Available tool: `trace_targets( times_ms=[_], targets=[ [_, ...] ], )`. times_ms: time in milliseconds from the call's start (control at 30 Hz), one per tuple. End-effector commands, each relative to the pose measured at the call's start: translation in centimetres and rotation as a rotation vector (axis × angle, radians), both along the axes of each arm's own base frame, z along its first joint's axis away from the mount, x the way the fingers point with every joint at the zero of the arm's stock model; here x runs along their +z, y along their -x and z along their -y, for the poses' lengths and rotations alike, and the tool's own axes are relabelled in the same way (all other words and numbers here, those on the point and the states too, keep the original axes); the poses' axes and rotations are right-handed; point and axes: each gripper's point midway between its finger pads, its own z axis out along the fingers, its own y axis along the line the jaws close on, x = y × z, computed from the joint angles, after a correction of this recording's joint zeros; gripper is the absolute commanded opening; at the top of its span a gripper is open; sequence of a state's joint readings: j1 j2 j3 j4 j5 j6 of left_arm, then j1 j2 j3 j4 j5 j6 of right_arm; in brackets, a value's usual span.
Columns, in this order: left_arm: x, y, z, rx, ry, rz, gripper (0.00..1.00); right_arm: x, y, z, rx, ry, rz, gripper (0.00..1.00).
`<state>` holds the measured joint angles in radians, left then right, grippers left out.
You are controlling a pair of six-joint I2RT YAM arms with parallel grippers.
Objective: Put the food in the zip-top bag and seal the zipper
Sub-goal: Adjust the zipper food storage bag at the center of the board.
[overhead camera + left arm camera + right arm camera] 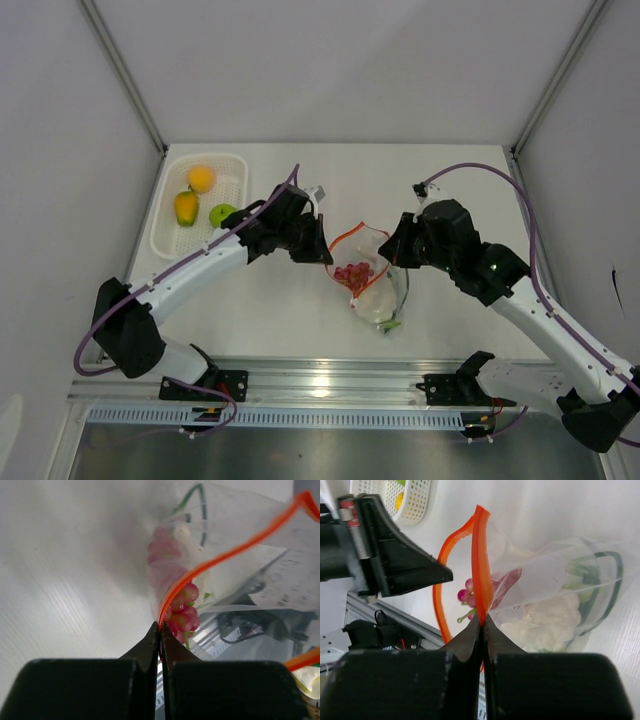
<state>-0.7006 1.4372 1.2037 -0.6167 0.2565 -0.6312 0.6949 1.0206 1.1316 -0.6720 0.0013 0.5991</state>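
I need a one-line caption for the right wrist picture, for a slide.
The right gripper shut on the orange-red zipper of the clear bag, cauliflower visible inside.

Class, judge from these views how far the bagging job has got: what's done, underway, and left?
Done: red grapes, cauliflower and green stalks are inside the bag. In hand: the left gripper and right gripper each pinch the zipper, with the mouth gaping. Left: the orange ball, yellow fruit and green apple lie in the basket; the zipper is unsealed.
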Motion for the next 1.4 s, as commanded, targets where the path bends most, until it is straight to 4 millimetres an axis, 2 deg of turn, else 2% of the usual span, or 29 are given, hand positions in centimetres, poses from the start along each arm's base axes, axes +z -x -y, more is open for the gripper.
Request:
trace_targets(
  times_ms=[0, 33, 67, 100, 167, 300, 467, 533, 700, 800, 933, 1067, 1100, 1133, 1200, 1233, 1333, 1367],
  targets=[
    [6.7, 0.5, 2.6, -0.093, 0.184, 0.085, 0.01, 1.4, -1.6, 0.9, -0.077, -0.009, 0.076, 0.00],
    [7.4, 0.8, 2.9, -0.112, 0.203, 0.087, 0.01, 1.1, -1.8, 1.2, -0.091, 0.005, 0.075, 0.00],
    [9.5, 1.1, 3.3, -0.138, 0.246, 0.112, 0.01, 0.9, -1.9, 1.5, -0.102, 0.023, 0.069, 0.00],
    [10.5, 2.1, 3.9, -0.189, 0.285, 0.107, 0.01, 0.8, -2.0, 1.6, -0.108, 0.035, 0.073, 0.00],
    [13.0, 2.9, 4.4, -0.230, 0.336, 0.140, 0.01, 1.3, -2.2, 2.0, -0.123, 0.042, 0.084, 0.00],
    [15.0, 4.0, 4.3, -0.259, 0.363, 0.157, 0.01, 3.5, -2.1, 2.8, -0.143, 0.028, 0.130, 0.00],
    [13.3, 3.2, 3.7, -0.217, 0.289, 0.143, 0.01, 6.8, -1.6, 3.6, -0.160, -0.009, 0.195, 0.00],
    [11.8, 2.9, 3.7, -0.207, 0.254, 0.113, 0.01, 7.0, -1.6, 4.0, -0.170, -0.004, 0.206, 0.00],
    [8.9, 2.2, 3.7, -0.179, 0.192, 0.068, 0.01, 4.3, -1.8, 4.1, -0.168, 0.044, 0.154, 0.00],
    [7.2, 1.8, 3.4, -0.164, 0.144, 0.044, 0.00, 3.5, -1.8, 4.0, -0.168, 0.048, 0.139, 0.00],
    [6.0, 1.8, 2.9, -0.153, 0.117, 0.040, 0.01, 4.2, -1.8, 4.5, -0.180, 0.052, 0.157, 0.00],
    [5.8, 1.6, 2.4, -0.138, 0.103, 0.059, 0.02, 4.0, -1.7, 4.4, -0.170, 0.053, 0.152, 0.00],
    [5.7, 1.4, 2.0, -0.123, 0.092, 0.073, 0.07, 3.6, -1.8, 4.2, -0.165, 0.056, 0.143, 0.00],
    [5.7, 1.2, 1.8, -0.108, 0.083, 0.079, 0.24, 3.4, -1.8, 3.9, -0.156, 0.049, 0.136, 0.00],
    [6.1, 0.5, 0.9, -0.066, 0.063, 0.123, 0.49, 2.5, -1.8, 3.5, -0.144, 0.052, 0.120, 0.00],
    [6.3, 0.3, 0.5, -0.050, 0.057, 0.143, 0.67, 2.4, -1.9, 3.4, -0.143, 0.045, 0.120, 0.00],
    [8.0, -0.6, -1.0, 0.006, 0.054, 0.226, 0.95, 1.6, -2.0, 3.2, -0.131, 0.056, 0.109, 0.00],
    [8.5, -1.1, -1.5, 0.026, 0.057, 0.249, 0.96, 1.4, -2.0, 3.0, -0.126, 0.059, 0.106, 0.00]
  ],
)
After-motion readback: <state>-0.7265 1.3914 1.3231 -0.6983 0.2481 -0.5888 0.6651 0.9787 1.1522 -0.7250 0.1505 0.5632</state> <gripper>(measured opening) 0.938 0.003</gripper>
